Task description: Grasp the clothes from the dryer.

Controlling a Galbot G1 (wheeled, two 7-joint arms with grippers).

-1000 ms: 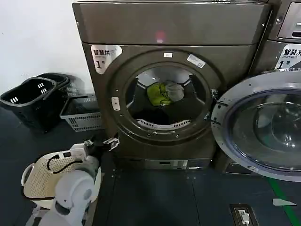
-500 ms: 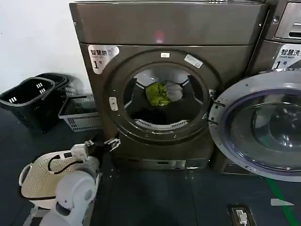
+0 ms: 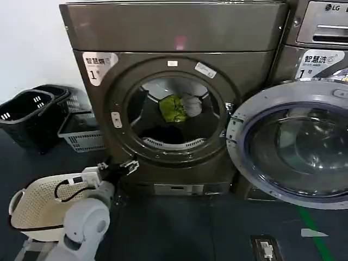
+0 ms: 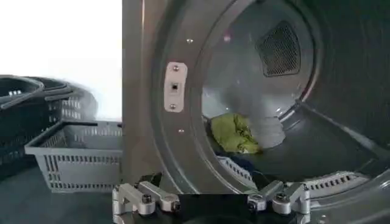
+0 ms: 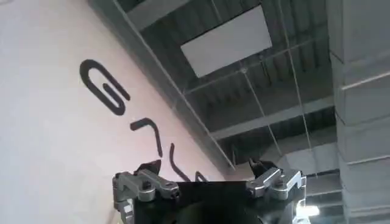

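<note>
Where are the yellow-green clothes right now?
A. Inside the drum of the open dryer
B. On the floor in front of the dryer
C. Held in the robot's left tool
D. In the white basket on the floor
A: the clothes lie inside the drum of the dryer, whose door hangs open, while the left tool is low outside the front, holding nothing.

white wall (image 3: pixel 27 43) behind stacked black baskets (image 3: pixel 27 117) (a grey crate (image 3: pixel 81 133) alongside) on dark floor (image 3: pixel 179 228).
</note>
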